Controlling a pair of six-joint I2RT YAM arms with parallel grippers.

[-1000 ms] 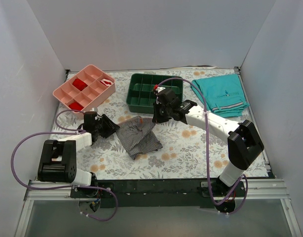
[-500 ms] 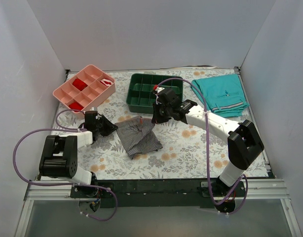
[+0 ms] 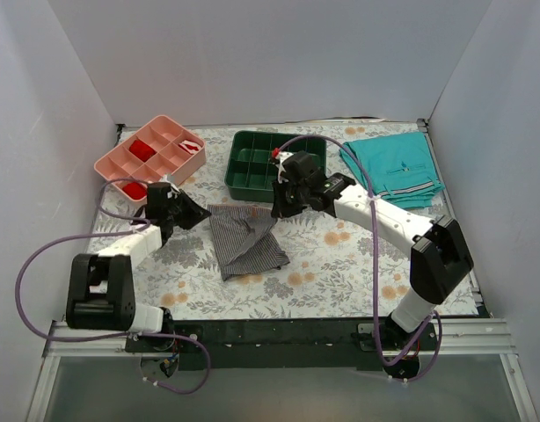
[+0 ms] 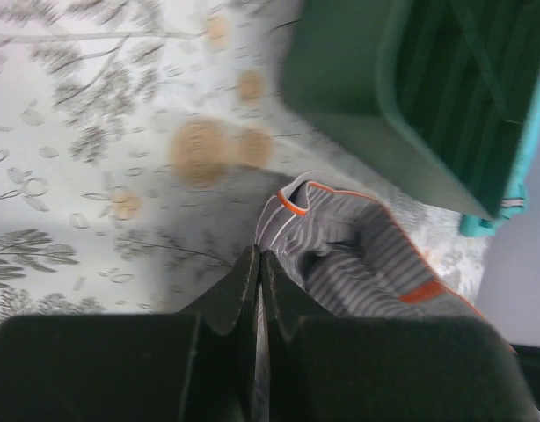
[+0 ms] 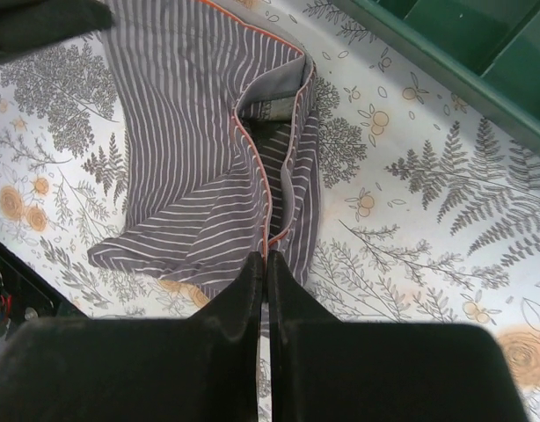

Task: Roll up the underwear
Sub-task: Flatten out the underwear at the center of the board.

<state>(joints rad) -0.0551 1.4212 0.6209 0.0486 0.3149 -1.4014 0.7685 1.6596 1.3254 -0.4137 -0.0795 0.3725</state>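
The flower-printed worktop point(image 3: 340, 264) carries the underwear point(image 3: 245, 242), soft grey pinstriped boxer briefs of thin cloth, between both arms. The left pincer point(image 3: 202, 213) is squeezed fully closed on its left top corner. The right pincer point(image 3: 276, 210) is clamped tight on the orange-piped right edge.

The counter point(image 3: 340, 264) wears a flowered cloth (grey ferns, orange blooms). The striped grey underwear point(image 3: 244, 242) lies on it between the left jaws and the right jaws, its top edge reaching both and the rest trailing nearer than either. A green divided tray point(image 3: 244, 186) sits just behind the right jaws. A pink tray point(image 3: 184, 132) sits behind the left jaws. Teal shorts point(image 3: 393, 167) lie well off to the right of the right jaws.
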